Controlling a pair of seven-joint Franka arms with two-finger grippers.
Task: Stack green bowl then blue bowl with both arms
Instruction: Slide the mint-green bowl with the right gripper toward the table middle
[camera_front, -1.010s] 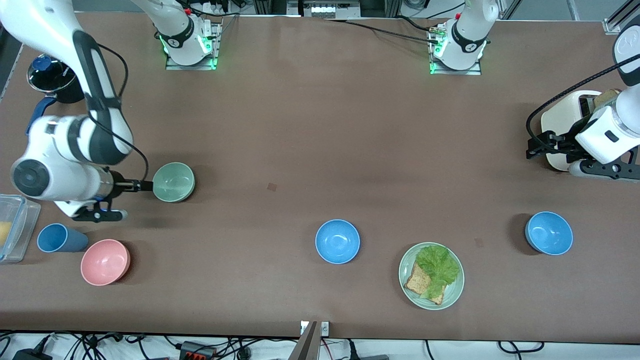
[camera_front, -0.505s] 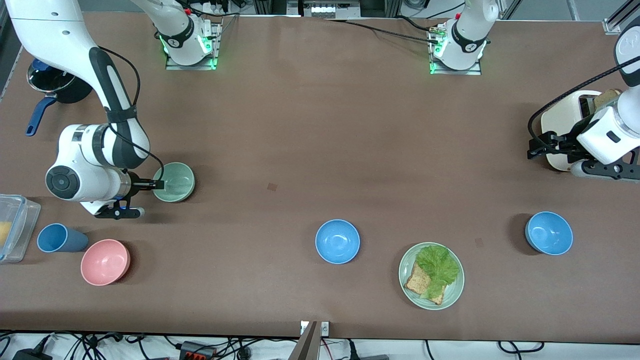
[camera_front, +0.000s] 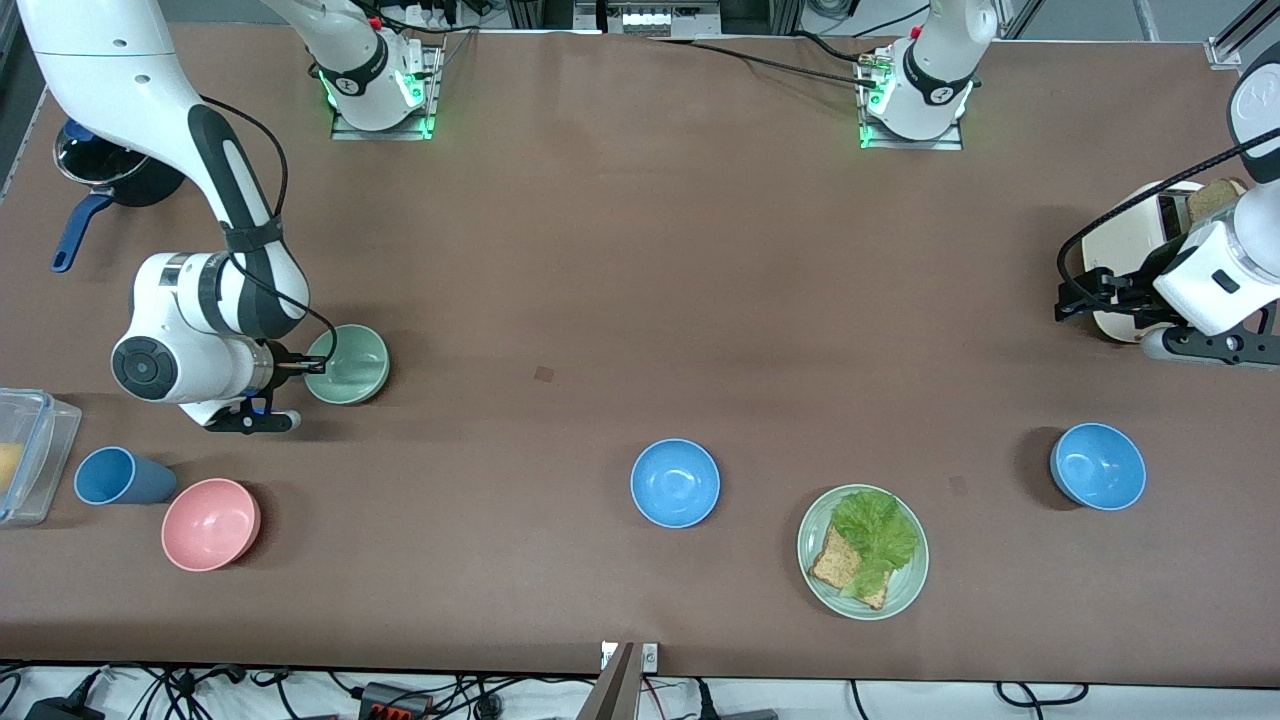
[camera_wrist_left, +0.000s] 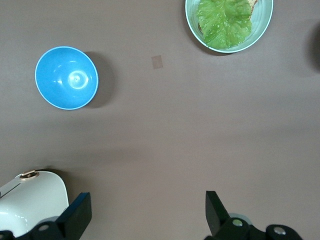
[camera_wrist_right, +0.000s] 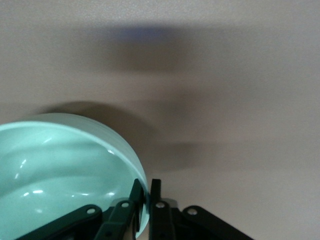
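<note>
The green bowl (camera_front: 350, 365) sits on the table toward the right arm's end. My right gripper (camera_front: 312, 366) is shut on its rim at the side toward that end; one finger is inside the bowl and one outside, as the right wrist view shows (camera_wrist_right: 147, 192) on the green bowl (camera_wrist_right: 60, 170). One blue bowl (camera_front: 675, 483) sits mid-table, nearer the front camera. The second blue bowl (camera_front: 1097, 466) sits toward the left arm's end and shows in the left wrist view (camera_wrist_left: 66, 77). My left gripper (camera_front: 1070, 298) is open and empty in the air beside the toaster (camera_wrist_left: 147, 210).
A white toaster (camera_front: 1130, 240) with bread stands by the left gripper. A green plate (camera_front: 862, 552) with lettuce and bread lies between the blue bowls. A pink bowl (camera_front: 211, 524), a blue cup (camera_front: 118, 476), a clear container (camera_front: 25, 455) and a dark pot (camera_front: 105, 160) stand at the right arm's end.
My right arm moved in toward the green bowl and its fingers came over the rim and closed. The left arm drifted slightly. The bowls have not moved.
</note>
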